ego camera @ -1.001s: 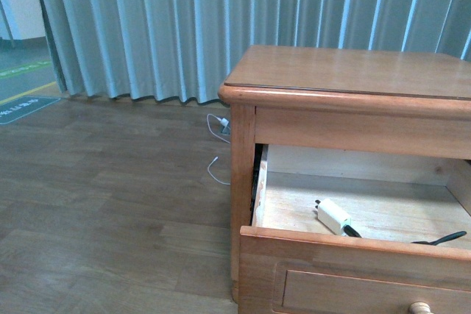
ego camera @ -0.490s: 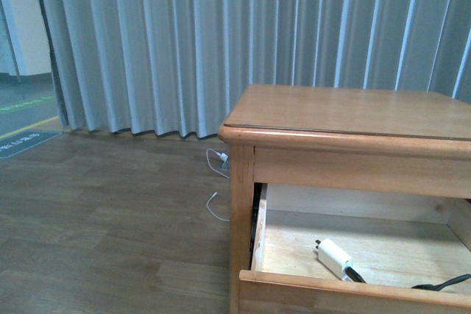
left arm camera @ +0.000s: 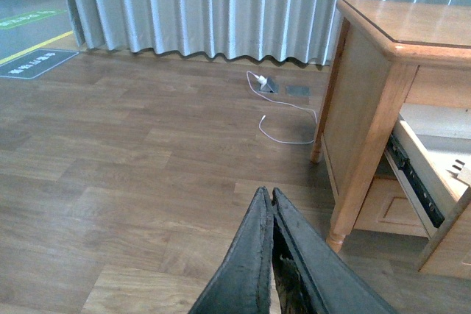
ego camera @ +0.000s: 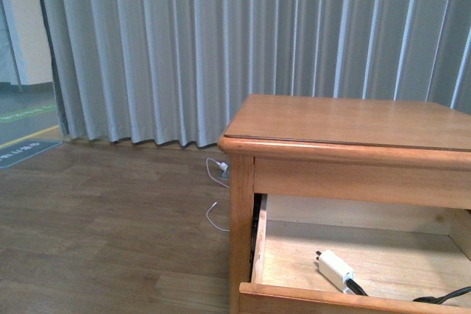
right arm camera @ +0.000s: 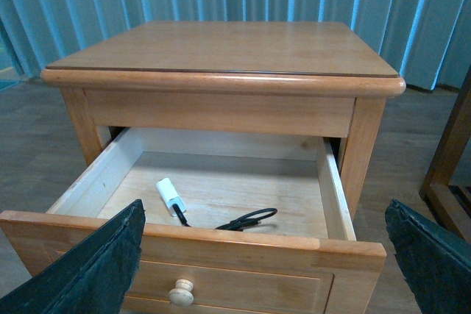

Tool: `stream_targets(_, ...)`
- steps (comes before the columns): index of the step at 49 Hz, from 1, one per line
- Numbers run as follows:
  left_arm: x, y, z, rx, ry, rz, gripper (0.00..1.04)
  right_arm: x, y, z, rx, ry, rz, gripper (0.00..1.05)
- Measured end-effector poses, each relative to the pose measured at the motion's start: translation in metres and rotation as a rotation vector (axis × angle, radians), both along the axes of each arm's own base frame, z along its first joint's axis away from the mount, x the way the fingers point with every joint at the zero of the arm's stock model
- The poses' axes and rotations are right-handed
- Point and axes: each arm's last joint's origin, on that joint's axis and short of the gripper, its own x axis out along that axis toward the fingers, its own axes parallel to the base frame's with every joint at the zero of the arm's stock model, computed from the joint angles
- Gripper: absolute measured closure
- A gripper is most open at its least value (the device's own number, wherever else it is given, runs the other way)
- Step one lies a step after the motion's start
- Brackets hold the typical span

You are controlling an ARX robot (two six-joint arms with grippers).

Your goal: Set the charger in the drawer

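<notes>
Small white rectangular charger (right arm camera: pixel 168 195) with black cable (right arm camera: pixel 246 220) lies inside the pulled-out light-brown wooden drawer (right arm camera: pixel 337 196); right gripper (right arm camera: pixel 265 211) gapes wide, left gripper (left arm camera: pixel 268 195) is clenched empty

Drawer (ego camera: pixel 259 244) is pulled open under the nightstand (ego camera: pixel 346 119) top. Charger (ego camera: pixel 335 270) lies flat on the drawer bottom near the front edge, closer to the left wall, with its black cable (ego camera: pixel 441 298) trailing right. A white cable (ego camera: pixel 215 218) lies on the floor (ego camera: pixel 110 218) by the curtain (ego camera: pixel 221 49).
</notes>
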Motion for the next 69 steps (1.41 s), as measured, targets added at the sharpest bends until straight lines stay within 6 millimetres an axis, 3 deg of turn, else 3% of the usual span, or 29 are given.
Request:
stream_targets(4, 0.000, 0.000, -0.009, 0.000, -0.004, 0.000, 1.01, 0.000, 0.000, 0.000, 0.000, 0.000, 0.000, 0.08)
stream_targets(23, -0.001, 0.000, -0.008, 0.000, -0.008, 0.000, 1.01, 0.000, 0.000, 0.000, 0.000, 0.000, 0.000, 0.08)
stream_targets(30, -0.001, 0.000, -0.008, 0.000, -0.008, 0.000, 0.76, 0.000, 0.000, -0.001, -0.011, 0.025, -0.014, 0.08)
stream_targets(42, -0.001, 0.000, -0.008, 0.000, -0.008, 0.000, 0.35, 0.008, 0.002, -0.018, 0.004, 0.532, 0.042, 0.08)
stream_targets(51, -0.001, 0.000, -0.008, 0.000, -0.008, 0.000, 0.05, 0.029, 0.007, -0.028, 0.052, 0.685, 0.102, 0.08)
stream_targets(69, -0.001, 0.000, -0.008, 0.002, -0.008, 0.000, 0.06, 0.090, 0.028, -0.036, 0.060, 0.733, 0.081, 0.08)
